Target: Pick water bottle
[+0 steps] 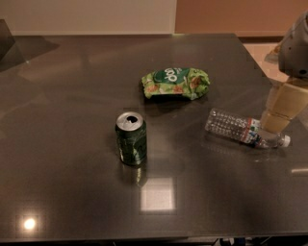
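Water bottle, clear ribbed plastic, white cap, lying flat, jaws over its neck, opening unclear

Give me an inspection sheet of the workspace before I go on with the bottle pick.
Surface: dark glossy table, lamp glare near its front edge.
Job's things: water bottle lying on its side, cap towards the right.
Clutter: green can upright, opened; green snack bag farther back.
Grippers: claw at right, over the bottle's neck end; contact cannot be told.
Cables: nothing seen.
Surroundings: pale wall behind the table.
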### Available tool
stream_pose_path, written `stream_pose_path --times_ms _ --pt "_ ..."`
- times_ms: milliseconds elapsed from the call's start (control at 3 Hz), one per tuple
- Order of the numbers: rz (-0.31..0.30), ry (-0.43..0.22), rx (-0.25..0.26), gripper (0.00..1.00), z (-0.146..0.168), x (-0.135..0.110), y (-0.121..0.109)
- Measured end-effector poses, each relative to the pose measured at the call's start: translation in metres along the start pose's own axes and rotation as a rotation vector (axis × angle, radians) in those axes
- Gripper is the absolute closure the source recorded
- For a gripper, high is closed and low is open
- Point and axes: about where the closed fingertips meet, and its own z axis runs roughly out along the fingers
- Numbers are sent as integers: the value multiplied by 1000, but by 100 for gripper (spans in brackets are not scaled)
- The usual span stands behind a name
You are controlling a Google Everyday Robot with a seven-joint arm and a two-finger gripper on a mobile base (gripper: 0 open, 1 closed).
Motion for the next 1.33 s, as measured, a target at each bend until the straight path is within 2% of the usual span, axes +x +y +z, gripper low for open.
stream_pose_path --times_ms 667,1333 --pt "224 93 -3 0 40 27 -32" --pt "345 141 -44 0 71 53 -33"
